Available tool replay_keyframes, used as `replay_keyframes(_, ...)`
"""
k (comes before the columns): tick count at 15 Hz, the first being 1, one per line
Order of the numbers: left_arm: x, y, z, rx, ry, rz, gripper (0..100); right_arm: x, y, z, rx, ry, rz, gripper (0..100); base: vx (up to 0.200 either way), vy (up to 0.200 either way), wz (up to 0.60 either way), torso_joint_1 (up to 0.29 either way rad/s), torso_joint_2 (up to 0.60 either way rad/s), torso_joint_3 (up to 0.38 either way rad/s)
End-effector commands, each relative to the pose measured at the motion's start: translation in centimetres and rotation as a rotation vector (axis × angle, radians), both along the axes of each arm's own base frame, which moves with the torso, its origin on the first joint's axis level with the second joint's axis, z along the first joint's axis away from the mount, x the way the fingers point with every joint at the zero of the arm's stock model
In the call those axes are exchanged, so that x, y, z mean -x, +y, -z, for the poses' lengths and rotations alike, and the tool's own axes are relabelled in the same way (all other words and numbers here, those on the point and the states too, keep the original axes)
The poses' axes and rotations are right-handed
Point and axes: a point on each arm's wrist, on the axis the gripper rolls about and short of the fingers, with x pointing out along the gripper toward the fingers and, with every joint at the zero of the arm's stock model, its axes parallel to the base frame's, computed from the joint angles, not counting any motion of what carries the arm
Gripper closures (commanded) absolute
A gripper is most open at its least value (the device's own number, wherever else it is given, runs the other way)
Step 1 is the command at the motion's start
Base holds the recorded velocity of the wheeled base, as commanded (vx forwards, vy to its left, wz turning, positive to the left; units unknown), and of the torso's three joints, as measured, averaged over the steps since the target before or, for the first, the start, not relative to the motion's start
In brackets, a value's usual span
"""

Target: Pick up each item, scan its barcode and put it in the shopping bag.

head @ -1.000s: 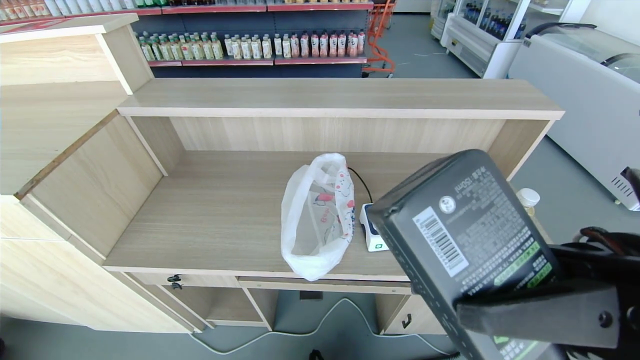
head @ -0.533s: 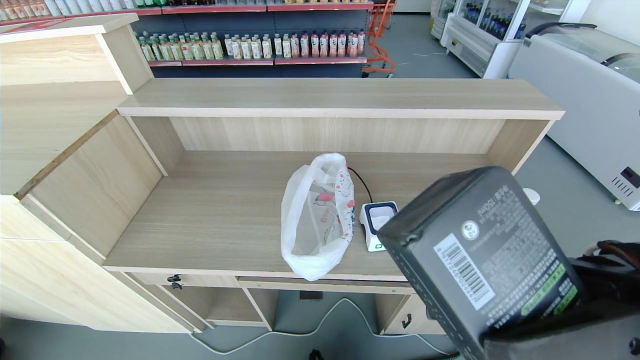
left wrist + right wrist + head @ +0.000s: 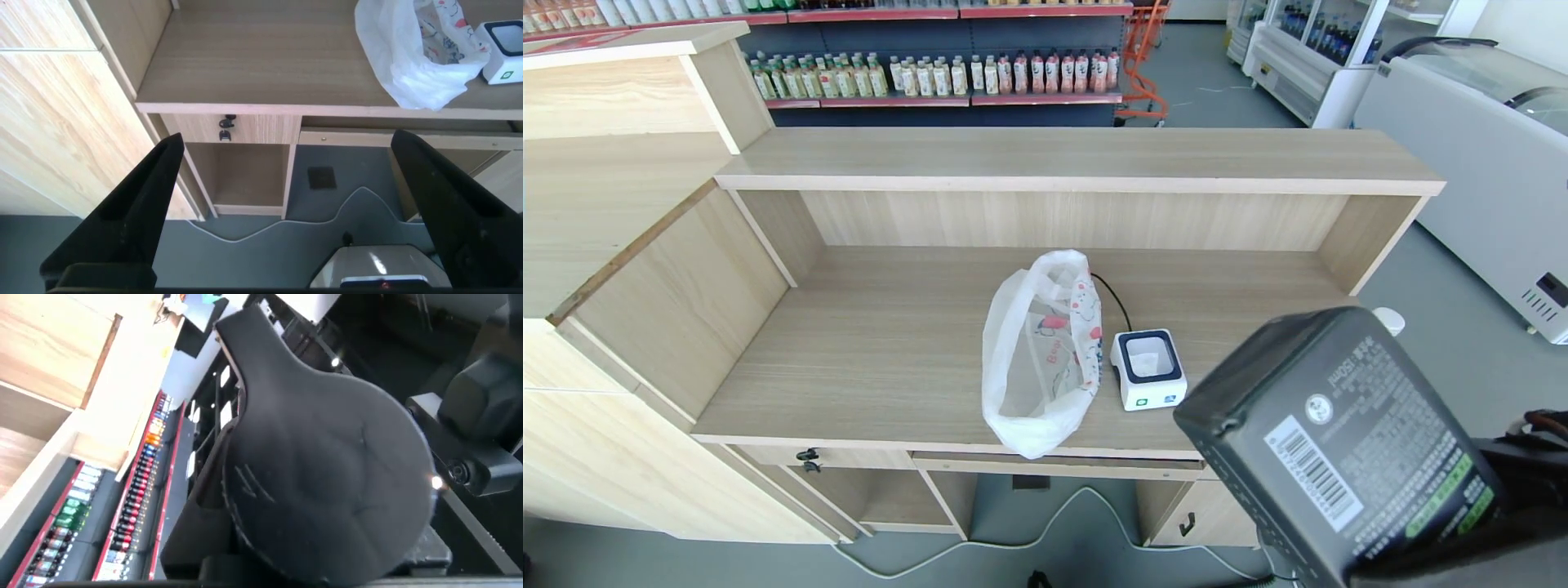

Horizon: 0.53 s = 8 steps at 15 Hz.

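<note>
- the left gripper (image 3: 286, 140) is held up in front of the table's front edge, its two dark fingers (image 3: 131, 220) spread wide with nothing between them. i judge it is parked there to leave the other arm room.
- the right gripper (image 3: 1462, 559) at the near right is clamped on a black, soft-cornered rectangular pack (image 3: 1339, 441). it holds the pack in the air off the right front corner of the light wooden table (image 3: 890, 343), touching nothing else.
- the pack's white barcode label (image 3: 1313, 472) faces up and away from the scanner. to my eye the scan is not yet done, and the pack needs turning so the label meets the window.
- a white square scanner with a dark-framed window (image 3: 1147, 369) sits on the table with its window tilted up for items passed over it. a black cable (image 3: 1112, 298) runs back from it.
- just to the scanner's left, touching or nearly so, slumps a thin white plastic shopping bag with red print (image 3: 1041, 359). its mouth gapes open to take a drop from above, and it looks empty.
- a white bottle cap (image 3: 1388, 318) peeks out behind the pack at the table's right end; i cannot tell what it belongs to.
- far behind stand store shelves of bottles (image 3: 931, 77).
</note>
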Motion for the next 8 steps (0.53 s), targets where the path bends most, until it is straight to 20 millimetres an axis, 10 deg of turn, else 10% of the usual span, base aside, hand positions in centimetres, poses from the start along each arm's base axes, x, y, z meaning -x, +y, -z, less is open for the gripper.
replay_keyframes(1,0.00,0.00,0.00,0.000,0.000,0.000,0,0.09,-0.57,-0.28,-0.008,-0.014,0.015,100,0.000,0.000,0.00,0.000,0.00,0.000)
replay_keyframes(8,0.00,0.00,0.00,0.000,0.000,0.000,0,-0.31,-1.46,-0.45,-0.004,0.020,0.069,100,0.000,0.000,0.00,0.000,0.00,0.000)
